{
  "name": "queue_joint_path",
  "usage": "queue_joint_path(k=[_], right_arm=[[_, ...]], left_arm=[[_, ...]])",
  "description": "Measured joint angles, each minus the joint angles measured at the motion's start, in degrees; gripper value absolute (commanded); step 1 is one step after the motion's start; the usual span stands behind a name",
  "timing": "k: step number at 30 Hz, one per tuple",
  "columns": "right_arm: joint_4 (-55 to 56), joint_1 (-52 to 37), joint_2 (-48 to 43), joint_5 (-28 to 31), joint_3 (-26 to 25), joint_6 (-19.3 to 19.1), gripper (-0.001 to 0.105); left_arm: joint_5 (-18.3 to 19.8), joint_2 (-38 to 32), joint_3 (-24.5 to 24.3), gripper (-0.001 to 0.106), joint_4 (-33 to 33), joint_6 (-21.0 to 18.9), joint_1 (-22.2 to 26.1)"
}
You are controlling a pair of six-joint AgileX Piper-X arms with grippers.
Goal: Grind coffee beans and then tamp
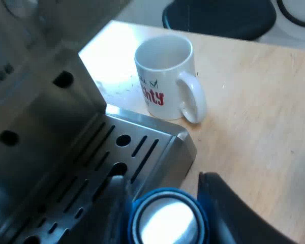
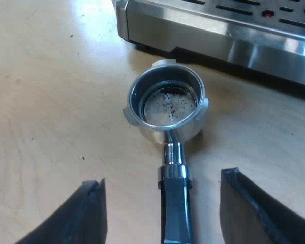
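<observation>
**Mia:** Where is the holder?

**Tom:** The holder (image 2: 165, 104) lies on the table (image 2: 51, 101), just beside the front edge of the coffee machine (image 2: 218, 40). Its round cup part faces up.

**Mia:** Is there coffee in it?

**Tom:** Almost none. I can see the bare bottom and a few dark crumbs. So I think the grinding is not done yet.

**Mia:** What is the right gripper doing?

**Tom:** The right gripper (image 2: 163, 178) hangs over the holder's handle (image 2: 175, 213). Its fingers (image 2: 91, 213) are spread wide, one on each side of the handle. They touch nothing.

**Mia:** And the left gripper?

**Tom:** The left gripper (image 1: 161, 180) has the blue tamper (image 1: 168, 223) between its fingers (image 1: 229, 213). They sit tight on both sides of it, so it looks like a firm hold. The tamper is up by the corner of the machine's tray (image 1: 142, 147).

**Mia:** Is anything else there?

**Tom:** A white mug (image 1: 165, 76) stands on the table near that tray corner, apart from the tamper.

**Mia:** So what is left to do?

**Tom:** Nearly all of it, I think. The tamper is ready in the gripper. But the holder must be picked up and filled with ground coffee. Only then can the tamper press the coffee down.
</observation>
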Motion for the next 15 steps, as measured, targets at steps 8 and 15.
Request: queue_joint_path(k=[8,15], right_arm=[[-5.59,0.00,0.00,-0.10,0.00,0.00,0.052],[-9.23,0.00,0.00,-1.91,0.00,-5.61,0.052]], left_arm=[[-4.19,-3.79,0.00,0.010,6.29,0.00,0.91],[-4.27,-3.99,0.00,0.010,16.70,-0.16,7.94]])
